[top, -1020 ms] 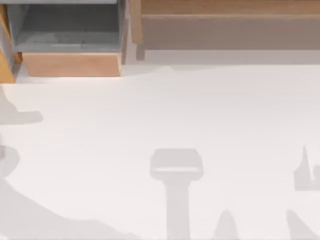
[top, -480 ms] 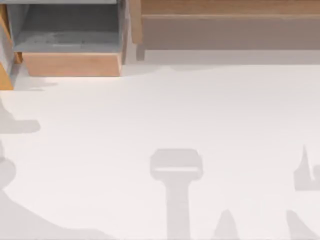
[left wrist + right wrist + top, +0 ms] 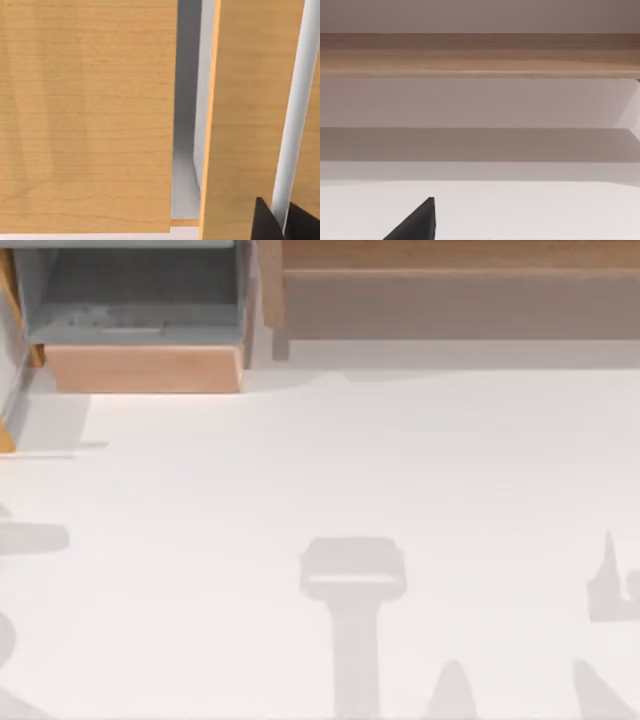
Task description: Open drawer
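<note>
Two dark fingertips of the left gripper (image 3: 280, 222) are showing in the left wrist view, sitting either side of a pale vertical bar (image 3: 295, 115) that is running along a wooden panel (image 3: 250, 115); whether they are pressing on it I cannot tell. Beside that panel a grey gap (image 3: 187, 100) is opening, and past it a broad wooden face (image 3: 87, 115) is taking up the rest.

From above, the drawer (image 3: 7, 390) is sitting at the table's left edge as a narrow sliver, grey inside with an orange-brown front. Just right of it, at the far left corner, a wide grey-lined box (image 3: 140, 310) with a pale wood front is standing. A long shelf (image 3: 450, 290) is running along the far edge to the right. The white table (image 3: 350, 470) is lying bare and roomy, crossed by shadows.

One dark fingertip of the right gripper (image 3: 417, 222) is facing the shelf (image 3: 480, 52) from well back; its state I cannot tell.
</note>
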Robot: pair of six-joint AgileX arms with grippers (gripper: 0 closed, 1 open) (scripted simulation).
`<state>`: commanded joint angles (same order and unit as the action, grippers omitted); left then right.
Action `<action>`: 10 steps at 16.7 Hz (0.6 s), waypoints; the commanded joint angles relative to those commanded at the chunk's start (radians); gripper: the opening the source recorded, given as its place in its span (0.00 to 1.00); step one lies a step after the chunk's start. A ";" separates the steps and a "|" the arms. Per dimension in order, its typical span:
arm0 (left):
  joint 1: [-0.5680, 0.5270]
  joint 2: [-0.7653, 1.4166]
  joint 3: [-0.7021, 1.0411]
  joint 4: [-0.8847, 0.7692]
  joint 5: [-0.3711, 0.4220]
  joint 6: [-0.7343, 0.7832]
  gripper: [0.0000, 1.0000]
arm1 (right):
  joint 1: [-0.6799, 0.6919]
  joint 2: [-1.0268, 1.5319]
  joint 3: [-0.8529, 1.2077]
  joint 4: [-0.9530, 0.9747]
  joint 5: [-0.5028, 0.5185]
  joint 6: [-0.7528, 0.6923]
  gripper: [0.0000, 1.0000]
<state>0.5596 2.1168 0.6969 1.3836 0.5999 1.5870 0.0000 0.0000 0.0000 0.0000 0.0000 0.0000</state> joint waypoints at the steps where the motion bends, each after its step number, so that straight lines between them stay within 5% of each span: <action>1: 0.000 0.000 0.000 0.000 0.000 0.000 0.00 | 0.000 0.000 0.000 0.000 0.000 0.000 1.00; 10: 0.086 -0.055 -0.145 0.084 0.087 0.006 0.00 | 0.000 0.000 0.000 0.000 0.000 0.000 1.00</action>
<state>0.6451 2.0619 0.5524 1.4680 0.6870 1.5930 0.0000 0.0000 0.0000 0.0000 0.0000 0.0000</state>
